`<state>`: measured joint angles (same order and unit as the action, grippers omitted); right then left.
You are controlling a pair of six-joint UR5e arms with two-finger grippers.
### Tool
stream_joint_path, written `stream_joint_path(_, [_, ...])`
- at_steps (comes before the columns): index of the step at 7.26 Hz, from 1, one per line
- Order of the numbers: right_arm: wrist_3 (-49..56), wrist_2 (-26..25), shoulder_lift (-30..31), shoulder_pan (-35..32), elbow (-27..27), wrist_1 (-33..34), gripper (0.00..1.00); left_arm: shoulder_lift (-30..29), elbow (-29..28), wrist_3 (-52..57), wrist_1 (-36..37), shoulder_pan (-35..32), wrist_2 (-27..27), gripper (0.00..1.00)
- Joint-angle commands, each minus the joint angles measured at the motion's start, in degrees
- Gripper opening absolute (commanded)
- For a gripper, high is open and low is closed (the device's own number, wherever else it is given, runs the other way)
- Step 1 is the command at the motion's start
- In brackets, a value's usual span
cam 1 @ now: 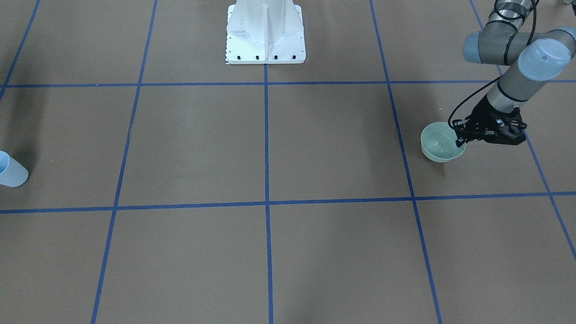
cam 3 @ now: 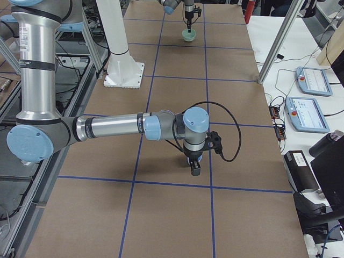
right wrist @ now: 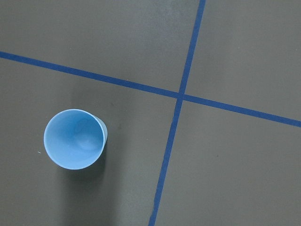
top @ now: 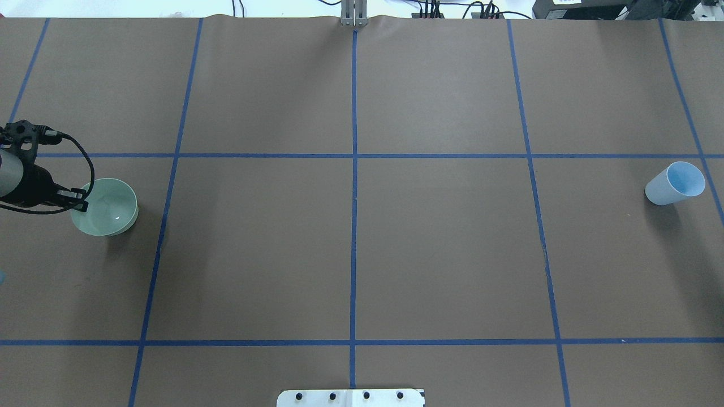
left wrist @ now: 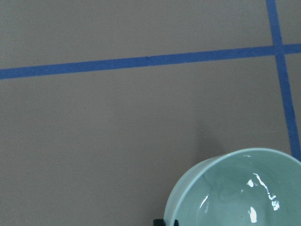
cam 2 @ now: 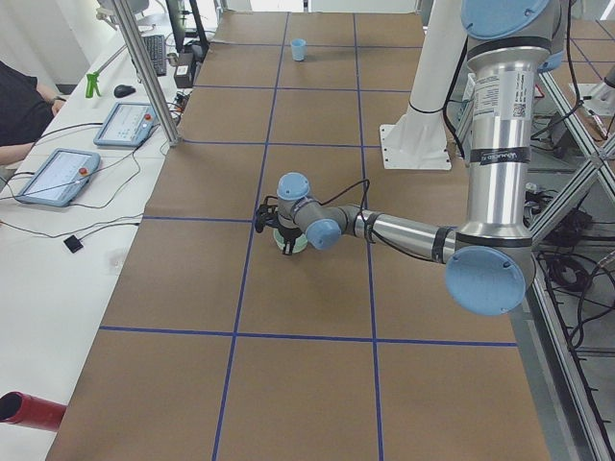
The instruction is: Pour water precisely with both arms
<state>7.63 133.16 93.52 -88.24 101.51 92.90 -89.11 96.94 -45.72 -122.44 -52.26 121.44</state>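
A pale green bowl (top: 107, 206) stands low at the table's left side. Faint glints in it mark the water (left wrist: 254, 214). My left gripper (top: 79, 202) is shut on the bowl's near rim; it also shows in the front view (cam 1: 460, 138), and the bowl shows there too (cam 1: 438, 146). A light-blue cup (top: 676, 183) stands upright at the far right, and shows from above in the right wrist view (right wrist: 74, 139). My right gripper (cam 3: 194, 167) shows only in the exterior right view, so I cannot tell whether it is open or shut.
The brown table (top: 441, 243) carries a grid of blue tape lines. The white bolted pedestal (cam 1: 265, 33) stands at the robot's edge, mid-table. Operator tablets (cam 3: 309, 105) and cables lie on the side bench beyond the far edge.
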Motion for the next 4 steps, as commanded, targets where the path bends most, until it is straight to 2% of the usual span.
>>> stream_joint_path(1, [0.0, 0.3, 0.0, 0.0, 0.4, 0.0, 1.00, -0.1, -0.1, 0.3, -0.3, 0.0, 0.0, 0.90])
stream_joint_path(2, [0.0, 1.1, 0.3, 0.0, 0.5, 0.0, 1.00, 0.2, 0.2, 0.5, -1.4, -0.2, 0.0, 1.00])
stream_joint_path(3, [0.0, 2.4, 0.3, 0.0, 0.4, -0.1, 1.00, -0.3, 0.5, 0.7, -1.1, -0.5, 0.6, 1.00])
stream_joint_path(4, [0.0, 2.5, 0.3, 0.0, 0.5, 0.0, 1.00, -0.7, 0.6, 1.2, 0.0, -3.9, 2.2, 1.00])
